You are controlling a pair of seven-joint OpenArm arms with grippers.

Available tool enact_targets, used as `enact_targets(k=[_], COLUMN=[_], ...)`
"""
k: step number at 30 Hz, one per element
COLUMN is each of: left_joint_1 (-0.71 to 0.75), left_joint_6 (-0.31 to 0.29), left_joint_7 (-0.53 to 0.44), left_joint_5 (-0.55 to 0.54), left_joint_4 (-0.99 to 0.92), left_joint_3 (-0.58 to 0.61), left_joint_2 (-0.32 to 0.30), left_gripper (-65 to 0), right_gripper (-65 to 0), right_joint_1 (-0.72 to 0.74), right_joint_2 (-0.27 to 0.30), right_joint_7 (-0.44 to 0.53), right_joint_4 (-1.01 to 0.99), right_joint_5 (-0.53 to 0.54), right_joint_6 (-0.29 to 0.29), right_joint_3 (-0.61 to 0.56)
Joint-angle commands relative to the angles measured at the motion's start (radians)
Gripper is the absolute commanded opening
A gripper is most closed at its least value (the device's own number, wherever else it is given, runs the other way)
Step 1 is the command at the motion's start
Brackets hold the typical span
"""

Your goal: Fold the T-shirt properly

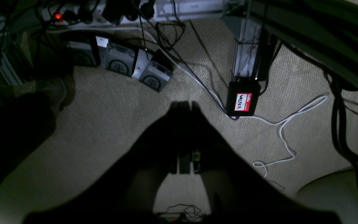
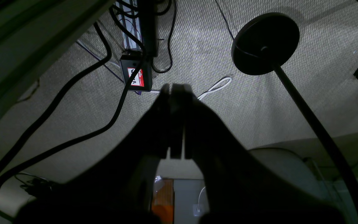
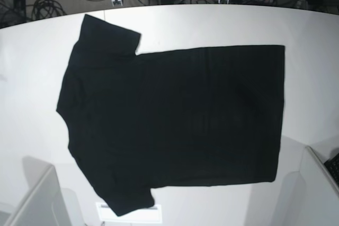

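Observation:
The black T-shirt point(image 3: 175, 115) lies spread flat on the white table point(image 3: 32, 78), collar end to the left and hem to the right. One sleeve points to the far left, the other to the near left. Only plain black cloth shows. Both grippers appear at the top edge of the base view. Both wrist views look down at a carpeted floor, away from the shirt. My left gripper point(image 1: 185, 104) is shut, its dark fingers pressed together with nothing between them. My right gripper point(image 2: 176, 87) is shut and empty too.
On the floor lie a power strip point(image 1: 73, 14), a black box labelled "WALTER" point(image 1: 242, 99), a white cable point(image 1: 291, 124), black cables and a round black stand base point(image 2: 264, 43). Pale grey shapes fill the base view's bottom corners point(image 3: 32, 199).

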Motion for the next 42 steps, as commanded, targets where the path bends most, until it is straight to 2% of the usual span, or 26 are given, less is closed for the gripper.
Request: enact_targets(k=[1,6,27,33,35,42], left_joint_1=[0.002,0.005,0.025,0.209,0.267,0.507], left_joint_6=[0.006,0.005,0.003,0.003,0.003,0.003], left_joint_7=[0.002,-0.029,-0.044,-0.179,-0.191,-0.217], left_joint_5=[0.0,0.001,0.001,0.003,0.003,0.001], left_joint_4=[0.002,0.004,0.019,0.203,0.252,0.53], left_joint_3=[-0.003,-0.002,0.0,0.011,0.011,0.0], left_joint_2=[-0.003,-0.003,-0.003,-0.025,-0.028,-0.102], left_gripper=[-65.0,-65.0,-65.0,-65.0,-65.0,-65.0], right_gripper=[-65.0,-65.0,-65.0,-65.0,-65.0,-65.0], right_joint_1=[0.003,0.002,-0.06,-0.227,-0.296,-0.535], right_joint_2=[-0.002,-0.002,0.003,0.003,0.006,0.024], right_joint_7=[-0.003,0.0,0.003,0.005,0.0,0.002], right_joint_4=[0.001,0.001,0.062,0.282,0.375,0.668], right_joint_5=[-0.004,-0.004,-0.002,0.001,0.002,0.004], right_joint_6=[-0.008,-0.008,-0.008,-0.007,-0.007,-0.007], right_joint_3=[-0.002,-0.002,-0.002,0.002,0.004,0.007])
